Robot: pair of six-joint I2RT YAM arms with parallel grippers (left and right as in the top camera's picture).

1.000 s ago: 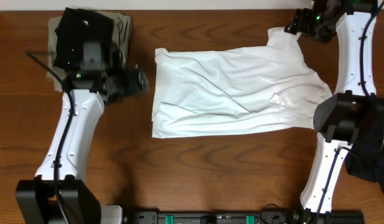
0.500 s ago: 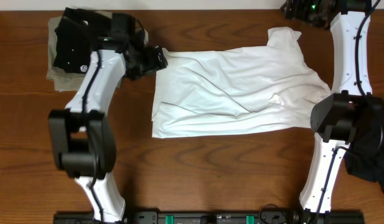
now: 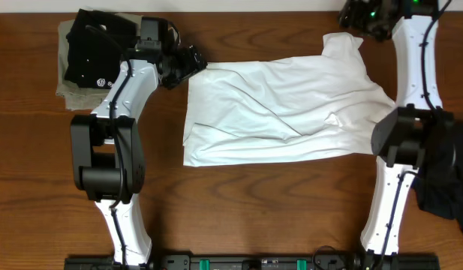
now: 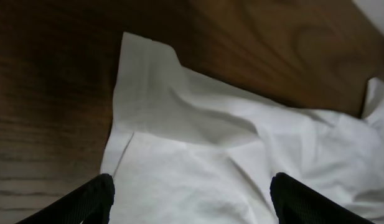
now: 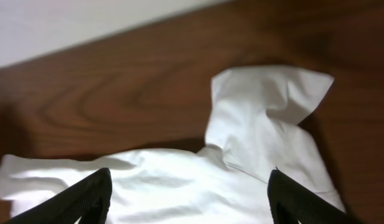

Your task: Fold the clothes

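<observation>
The clothes, a wrinkled white T-shirt point(image 3: 284, 105), lie spread across the middle of the wooden table, with one sleeve point(image 3: 344, 43) sticking up at the far right. My left gripper point(image 3: 190, 64) hovers open over the shirt's far left corner point(image 4: 145, 59). Its two dark fingertips point(image 4: 95, 199) straddle white cloth point(image 4: 192, 155) without pinching it. My right gripper point(image 3: 356, 15) is open just beyond the sleeve at the table's far edge. In the right wrist view the sleeve point(image 5: 266, 99) lies ahead of the spread fingers point(image 5: 86, 199), and nothing is held between them.
A folded black shirt with a small white logo point(image 3: 96, 49) rests on a folded khaki-olive garment point(image 3: 145, 31) at the far left. A dark garment point(image 3: 445, 187) lies at the right edge beside the right arm's base. Bare wood point(image 3: 254, 202) runs along the near side.
My left arm has swung from beside the folded pile over to the shirt's far left corner. The right gripper has edged slightly away from the sleeve. The shirt has not moved.
</observation>
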